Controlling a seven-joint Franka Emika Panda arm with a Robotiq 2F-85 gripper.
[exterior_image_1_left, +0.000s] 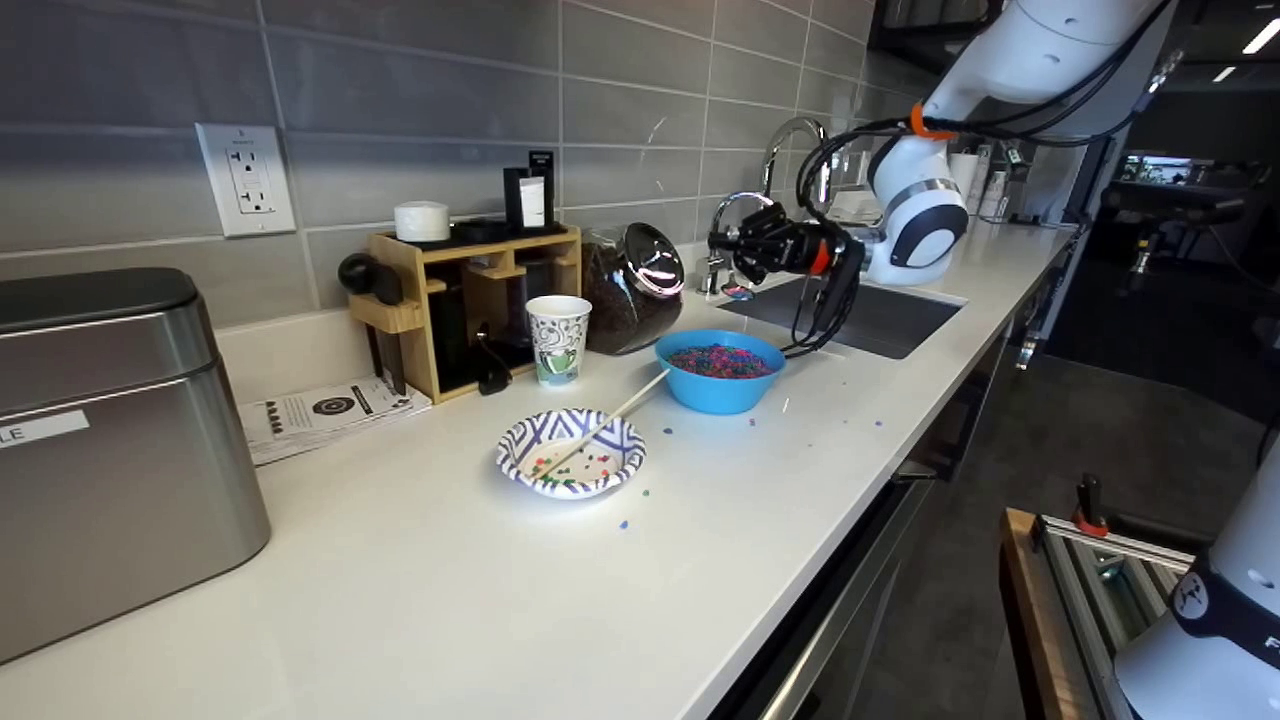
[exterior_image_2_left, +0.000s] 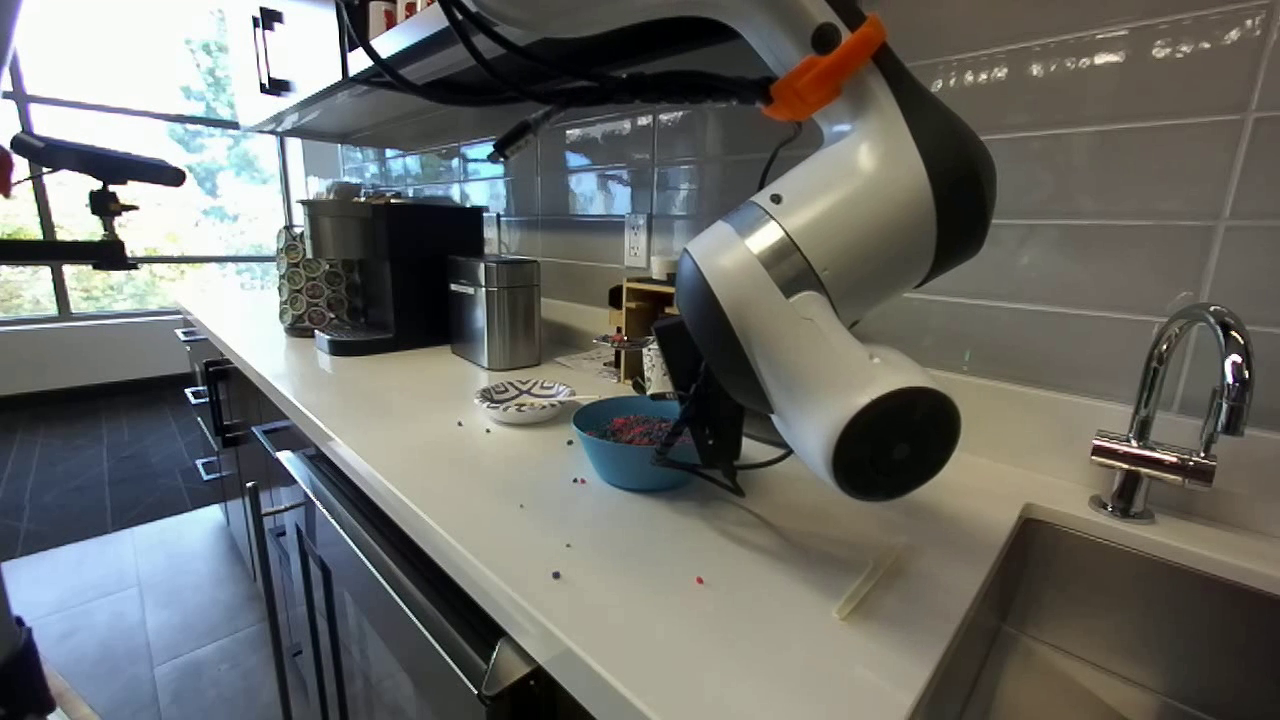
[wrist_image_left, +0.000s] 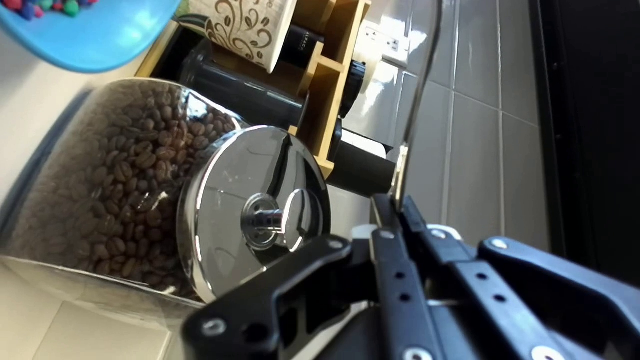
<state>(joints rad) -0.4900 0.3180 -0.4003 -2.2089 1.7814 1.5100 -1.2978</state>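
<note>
– Gripper (wrist_image_left: 397, 200) is right under the wrist camera. Holding anything?
– Yes. Pressed together on a thin metal handle, reads as a spoon (wrist_image_left: 407, 140).
– Where's the spoon?
– Up in the air, off the counter (exterior_image_1_left: 420, 600), near the bean jar (wrist_image_left: 130, 165), not in the blue bowl (exterior_image_1_left: 722, 395).
– Why that grip?
– Probably by the handle so the bowl end (exterior_image_2_left: 622, 341) sticks out ahead of the gripper. Any load on it: too small to tell.
– And the stick (exterior_image_1_left: 601, 424)?
– Lies in the paper bowl (exterior_image_1_left: 530, 440) and over its rim, right end at or just beside the blue bowl. Likely parked so it won't roll off. Blue bowl's wall presumably pens in the beads (exterior_image_1_left: 718, 362); a few are loose on the counter.
– What differs by view?
– Only the wrist view shows the pinch clearly; in an exterior view the arm (exterior_image_2_left: 860, 190) blocks it, but a coffee machine (exterior_image_2_left: 420, 270) and a pale strip (exterior_image_2_left: 866, 585) left of the sink (exterior_image_2_left: 1130, 590) turn up. Cup (exterior_image_1_left: 558, 335) shows whole in an exterior view, cropped in the wrist view.
</note>
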